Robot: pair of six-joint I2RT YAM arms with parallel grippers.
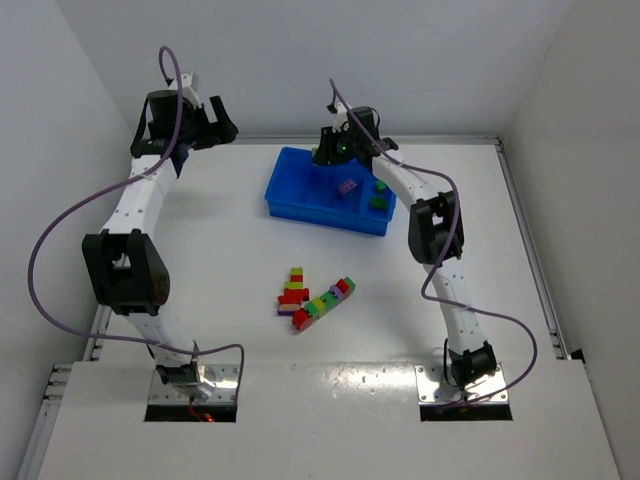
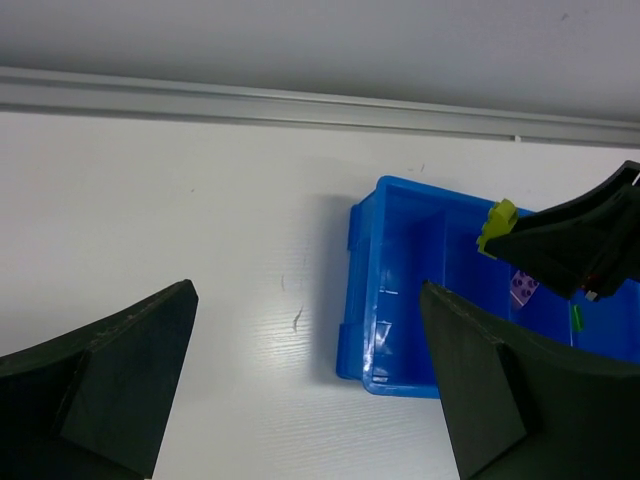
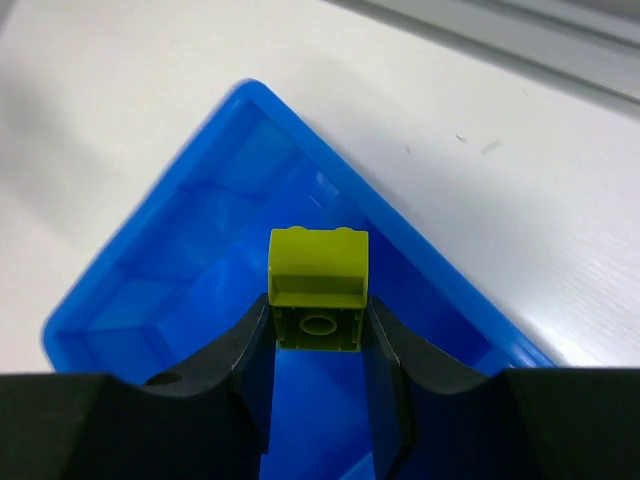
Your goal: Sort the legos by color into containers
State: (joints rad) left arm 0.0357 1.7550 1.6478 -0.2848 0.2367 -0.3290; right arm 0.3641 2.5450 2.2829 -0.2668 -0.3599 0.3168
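Observation:
My right gripper [image 3: 318, 320] is shut on a yellow-green lego [image 3: 318, 270] and holds it above the left compartments of the blue container [image 3: 200, 250]. From above, that gripper [image 1: 332, 150] hangs over the tray's [image 1: 290, 195] far edge. A purple brick [image 1: 347, 186] and two green bricks [image 1: 379, 194] lie in the right compartments. On the table nearer the bases sit a stacked cluster [image 1: 293, 290] and a multicoloured strip [image 1: 326, 301]. My left gripper [image 2: 307, 290] is open and empty, raised at the back left [image 1: 212, 125], left of the tray [image 2: 400, 300].
A metal rail [image 2: 300, 100] runs along the back wall behind the tray. White walls close in both sides of the table. Purple cables [image 1: 60, 240] loop off each arm. The left wrist view also catches the held brick [image 2: 497, 222].

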